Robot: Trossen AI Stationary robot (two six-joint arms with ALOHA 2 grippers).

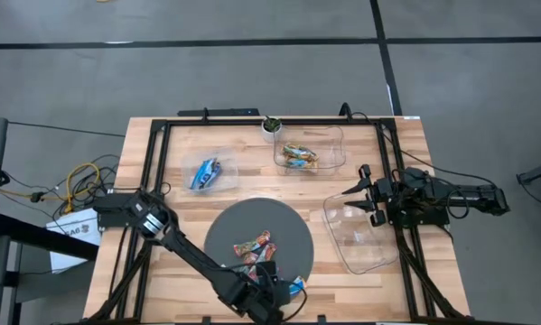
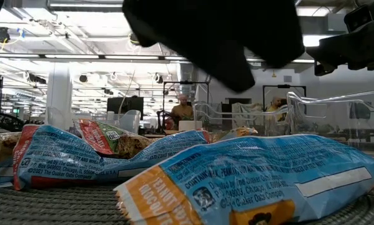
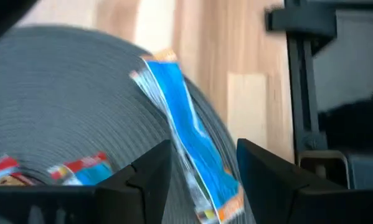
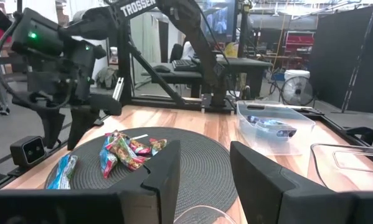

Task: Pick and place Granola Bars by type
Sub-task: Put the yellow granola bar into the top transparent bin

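Observation:
A bright blue bar (image 1: pixel 295 287) with orange ends lies on the near right rim of a round grey mat (image 1: pixel 293 226). My left gripper (image 1: pixel 275 287) hangs open just above this blue bar (image 3: pixel 186 124), one finger on either side, touching nothing. The right wrist view shows this gripper (image 4: pixel 80 121) over the blue bar (image 4: pixel 60 171). Several multicoloured and blue-and-white bars (image 1: pixel 254 248) lie in a small heap on the mat. My right gripper (image 1: pixel 360 194) waits open over the far rim of an empty clear tub (image 1: pixel 365 236).
A clear tub (image 1: pixel 209 171) at the far left holds blue bars. Another clear tub (image 1: pixel 308 155) at the far middle holds a few bars. A small potted plant (image 1: pixel 271 126) stands at the far edge. A black frame (image 1: pixel 157 162) borders the wooden table.

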